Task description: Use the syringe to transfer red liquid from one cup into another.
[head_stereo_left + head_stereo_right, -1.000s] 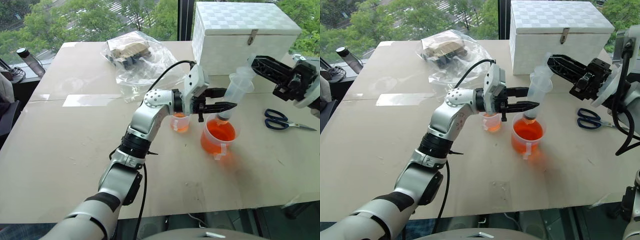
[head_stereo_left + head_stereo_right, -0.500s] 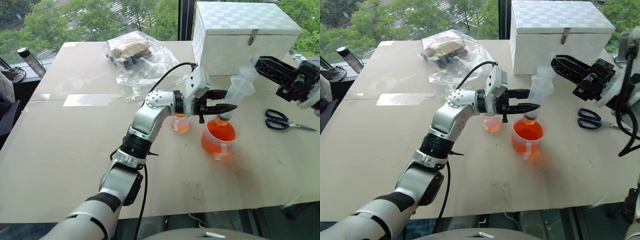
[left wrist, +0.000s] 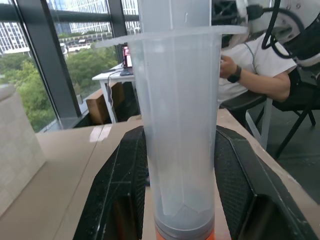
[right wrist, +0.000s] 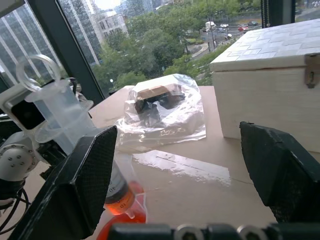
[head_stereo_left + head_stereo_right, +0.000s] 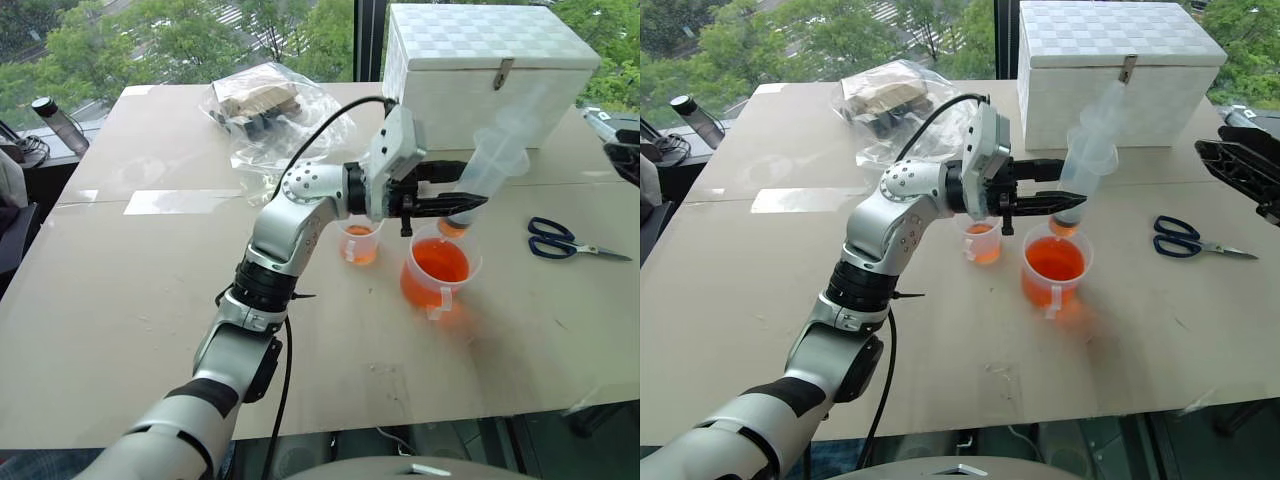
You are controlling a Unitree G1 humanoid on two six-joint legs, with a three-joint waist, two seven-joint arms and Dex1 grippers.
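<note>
Syringe (image 4: 60,112) over beaker (image 4: 125,210), hand (image 4: 190,165) wide.

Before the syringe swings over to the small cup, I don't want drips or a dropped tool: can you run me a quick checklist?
1. Left claw shut on the syringe: ok.
2. Right claw open and apart from the syringe: ok.
3. Syringe tip lifted out of the beaker: ok.
4. Red liquid drawn into the barrel: cannot tell; orange shows only at the tip.
5. Small cup upright beside the beaker: ok.
6. Scissors lying well off to the side: ok.
</note>
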